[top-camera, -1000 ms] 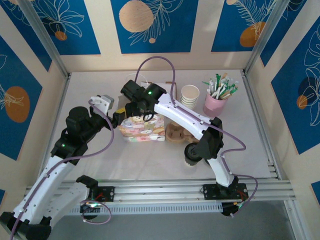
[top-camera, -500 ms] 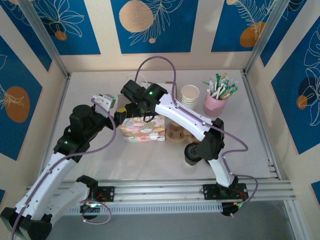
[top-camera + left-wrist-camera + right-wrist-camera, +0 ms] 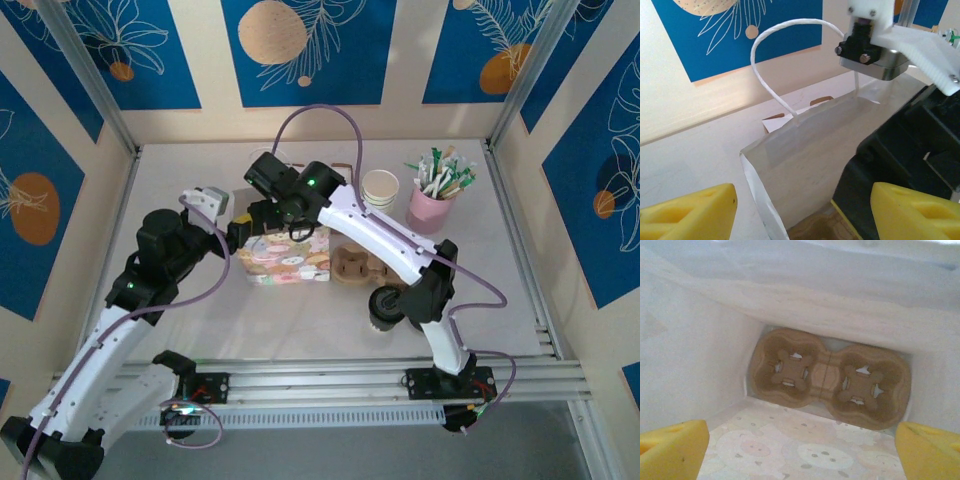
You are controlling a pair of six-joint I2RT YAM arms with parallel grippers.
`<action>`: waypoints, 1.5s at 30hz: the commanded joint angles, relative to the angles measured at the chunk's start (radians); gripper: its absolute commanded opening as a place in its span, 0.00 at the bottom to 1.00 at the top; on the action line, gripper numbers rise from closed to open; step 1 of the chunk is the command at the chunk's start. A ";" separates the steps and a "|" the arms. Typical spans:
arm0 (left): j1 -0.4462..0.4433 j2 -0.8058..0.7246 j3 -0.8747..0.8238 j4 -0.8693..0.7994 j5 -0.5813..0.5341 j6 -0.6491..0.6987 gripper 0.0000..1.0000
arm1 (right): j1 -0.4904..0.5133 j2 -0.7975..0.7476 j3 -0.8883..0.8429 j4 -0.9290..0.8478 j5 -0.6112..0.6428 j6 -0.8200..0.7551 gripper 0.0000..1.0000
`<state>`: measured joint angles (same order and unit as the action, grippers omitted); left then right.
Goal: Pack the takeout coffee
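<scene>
The takeout coffee (image 3: 384, 308), a dark cup with a black lid, stands right of centre, partly hidden by my right arm's elbow. A pig-patterned paper bag (image 3: 290, 258) stands upright with its mouth up. My right gripper (image 3: 802, 450) is open inside that mouth, holding nothing, and looks down the bag's white inner wall (image 3: 690, 340) to a brown pulp carrier (image 3: 830, 377) at the bottom. My left gripper (image 3: 805, 210) is open at the bag (image 3: 805, 150) and its mouth edge, below the white loop handle (image 3: 771, 85). In the top view another carrier (image 3: 352, 267) sits on the table to the bag's right.
A stack of white paper cups (image 3: 380, 190) and a pink cup of stirrers and sachets (image 3: 432, 205) stand at the back right. Metal rails (image 3: 330, 375) run along the table's near edge, and walls close the table in on three sides.
My right wrist has shifted a little to the right and back at the bag's mouth. The left arm has barely moved. The coffee cup stays where it was.
</scene>
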<state>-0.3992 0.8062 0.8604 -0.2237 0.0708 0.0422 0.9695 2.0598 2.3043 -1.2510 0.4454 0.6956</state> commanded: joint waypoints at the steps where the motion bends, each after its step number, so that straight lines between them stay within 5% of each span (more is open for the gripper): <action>1: 0.014 -0.001 0.019 -0.013 -0.014 -0.013 0.71 | 0.018 -0.070 0.033 -0.016 -0.015 -0.028 0.96; 18: 0.019 -0.058 -0.001 0.029 -0.080 -0.031 0.74 | 0.057 -0.289 -0.042 0.116 -0.020 -0.179 0.97; 29: 0.047 -0.049 0.016 0.030 -0.058 -0.080 0.76 | 0.042 -0.608 -0.378 0.358 0.074 -0.263 1.00; 39: 0.095 0.036 0.145 -0.119 -0.042 -0.169 0.77 | -0.072 -0.755 -0.460 0.064 0.153 -0.044 1.00; 45: 0.108 0.093 0.243 -0.267 -0.010 -0.229 0.89 | -0.133 -0.856 -0.623 -0.071 0.128 0.115 0.94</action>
<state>-0.3046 0.8822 1.0485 -0.3885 0.0250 -0.1394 0.8532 1.2373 1.7386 -1.2121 0.5720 0.6945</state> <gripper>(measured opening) 0.882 0.942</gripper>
